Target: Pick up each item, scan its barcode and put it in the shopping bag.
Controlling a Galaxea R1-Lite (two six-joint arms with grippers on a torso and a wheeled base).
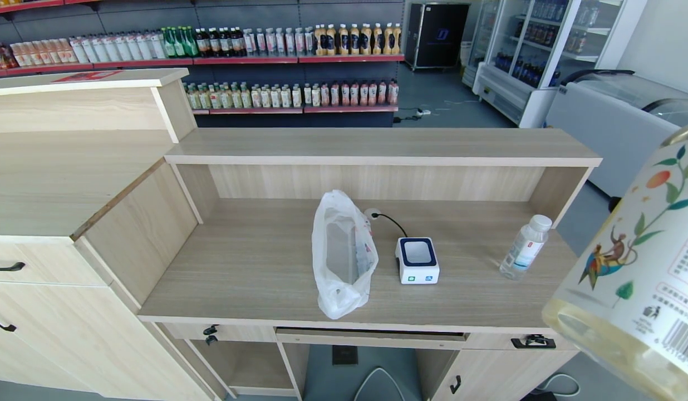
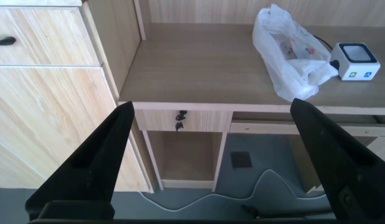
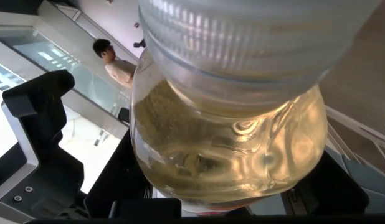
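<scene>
Bottles (image 1: 525,248) (image 1: 639,262) two, bag (image 1: 344,256) one, scanner (image 1: 417,260) one

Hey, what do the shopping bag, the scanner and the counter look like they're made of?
Shopping bag: thin, translucent white plastic film, crinkled, with its contents showing through faintly.
Scanner: likely hard white moulded plastic, with a glossy dark-rimmed window on top.
Counter: pale matte wood-grain board, probably laminate rather than solid wood.
</scene>
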